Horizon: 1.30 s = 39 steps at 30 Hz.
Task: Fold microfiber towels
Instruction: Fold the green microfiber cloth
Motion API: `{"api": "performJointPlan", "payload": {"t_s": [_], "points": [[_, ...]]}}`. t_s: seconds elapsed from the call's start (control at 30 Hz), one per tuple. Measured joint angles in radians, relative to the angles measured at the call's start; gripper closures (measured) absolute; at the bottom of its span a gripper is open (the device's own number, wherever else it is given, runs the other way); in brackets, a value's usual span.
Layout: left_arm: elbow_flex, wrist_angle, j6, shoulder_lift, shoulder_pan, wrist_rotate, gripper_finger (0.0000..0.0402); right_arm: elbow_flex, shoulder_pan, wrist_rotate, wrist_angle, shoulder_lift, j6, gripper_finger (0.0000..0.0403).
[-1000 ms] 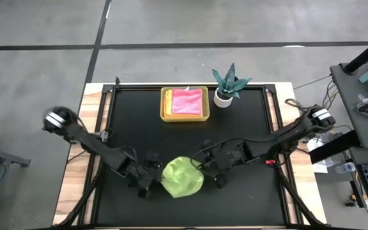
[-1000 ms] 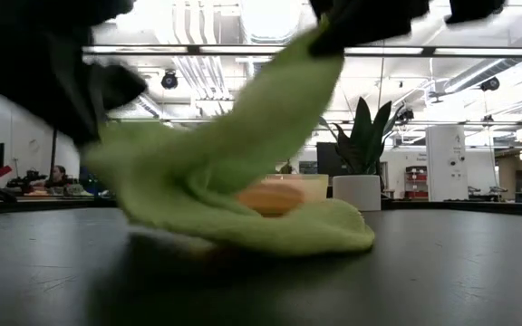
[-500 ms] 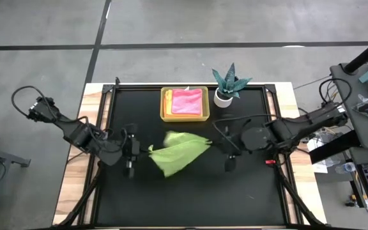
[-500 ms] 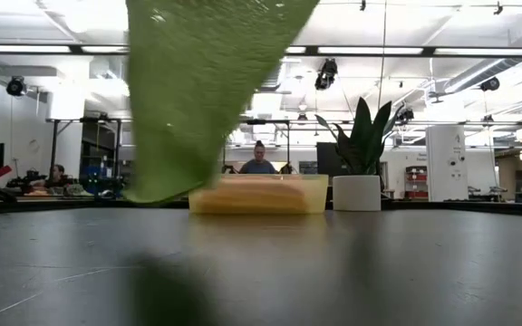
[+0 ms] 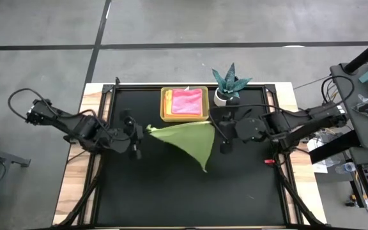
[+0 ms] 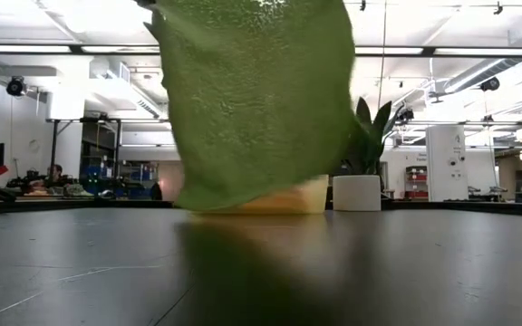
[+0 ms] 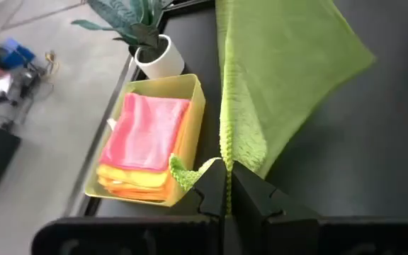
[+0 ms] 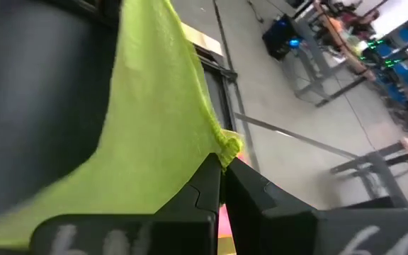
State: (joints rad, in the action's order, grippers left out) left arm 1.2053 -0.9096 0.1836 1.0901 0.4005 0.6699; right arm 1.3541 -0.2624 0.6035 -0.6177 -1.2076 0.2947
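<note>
Left gripper (image 5: 135, 133) and right gripper (image 5: 223, 131) each pinch 1 corner of the lime green towel (image 5: 187, 140); the high view and the left wrist view show pink towel (image 7: 144, 132) over orange-yellow ones in the tray (image 7: 192, 115).

Towel (image 5: 189, 140) between hands, before tray (image 5: 165, 106).

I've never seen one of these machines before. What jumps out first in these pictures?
A lime green towel hangs stretched in the air over the middle of the black table, pinched at one corner by the left gripper and at another by the right gripper. Behind it, at the table's far edge, a yellow tray holds a pink towel on top, beside a small spiky plant in a white pot.
</note>
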Motion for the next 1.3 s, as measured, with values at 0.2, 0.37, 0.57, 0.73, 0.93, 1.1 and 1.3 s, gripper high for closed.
{"api": "performJointPlan", "payload": {"t_s": [0.2,0.37,0.57,0.73,0.93,1.1,1.3], "points": [[0.031,-0.080,-0.140,0.002,-0.089,-0.016,0.0402,-0.001,0.088,-0.002,0.014,-0.005,0.065,0.0394],[0.061,-0.129,-0.190,0.001,-0.147,-0.002,0.0401,-0.005,0.114,-0.019,0.004,-0.007,0.098,0.0394],[0.012,-0.126,-0.115,0.016,-0.140,-0.228,0.0401,-0.042,0.085,-0.195,-0.095,-0.005,-0.037,0.0394],[-0.072,0.001,0.018,0.094,-0.110,-0.421,0.0401,-0.127,0.024,-0.296,-0.136,-0.006,-0.182,0.0394],[-0.159,0.188,0.031,0.252,-0.030,-0.580,0.0401,-0.266,-0.076,-0.335,-0.074,-0.007,-0.342,0.0394],[-0.167,0.264,0.144,0.399,0.026,-0.635,0.0401,-0.383,-0.118,-0.335,0.042,-0.007,-0.400,0.0394],[-0.168,0.314,0.205,0.530,0.085,-0.696,0.0401,-0.536,-0.096,-0.343,0.395,-0.008,-0.348,0.0394]]}}
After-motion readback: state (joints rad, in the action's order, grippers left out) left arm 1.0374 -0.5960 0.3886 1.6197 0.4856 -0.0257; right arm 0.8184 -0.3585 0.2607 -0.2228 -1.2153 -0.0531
